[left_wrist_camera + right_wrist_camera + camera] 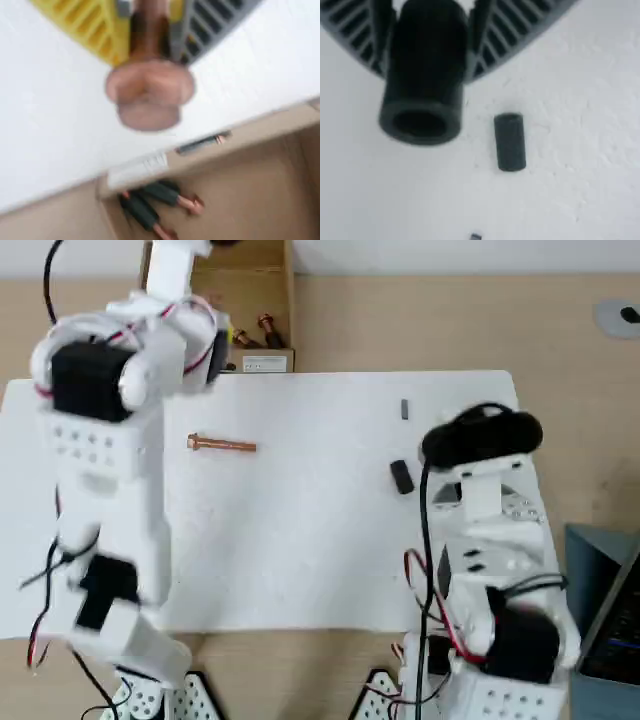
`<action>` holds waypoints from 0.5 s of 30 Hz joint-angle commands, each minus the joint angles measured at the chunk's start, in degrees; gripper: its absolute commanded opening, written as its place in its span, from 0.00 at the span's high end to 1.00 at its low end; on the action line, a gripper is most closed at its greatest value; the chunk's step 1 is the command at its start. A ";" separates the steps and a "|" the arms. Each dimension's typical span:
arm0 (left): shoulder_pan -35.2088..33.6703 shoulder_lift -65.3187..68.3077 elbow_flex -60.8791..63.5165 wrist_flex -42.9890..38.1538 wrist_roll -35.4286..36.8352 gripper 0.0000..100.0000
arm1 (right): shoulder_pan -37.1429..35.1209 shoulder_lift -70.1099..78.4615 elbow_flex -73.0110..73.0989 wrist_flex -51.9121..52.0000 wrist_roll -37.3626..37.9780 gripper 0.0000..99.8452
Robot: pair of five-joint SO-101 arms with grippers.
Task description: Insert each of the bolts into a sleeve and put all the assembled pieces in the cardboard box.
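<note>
The left jaws clench a copper bolt (150, 95) over the white surface (320, 540) just beside the cardboard box (250, 290), where two assembled pieces (155, 205) lie, while the right jaws grasp a black sleeve (425, 95) near a loose sleeve (510, 142), with a second bolt (221, 445) lying well apart.

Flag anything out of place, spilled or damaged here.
Nothing stands out. A loose bolt and a sleeve lie flat on the white mat, two assembled pieces lie inside the cardboard box, and nothing looks damaged.
</note>
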 commanded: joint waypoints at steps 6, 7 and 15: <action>0.26 -24.13 23.82 0.26 4.75 1.00 | -0.40 -10.68 6.29 -0.35 -0.70 0.99; 0.26 -26.33 26.37 0.26 5.45 1.00 | -1.19 -12.00 7.43 -0.35 -0.70 0.99; -0.09 -42.77 47.65 -2.90 11.16 1.00 | -8.75 -24.31 16.92 -3.96 -0.79 0.99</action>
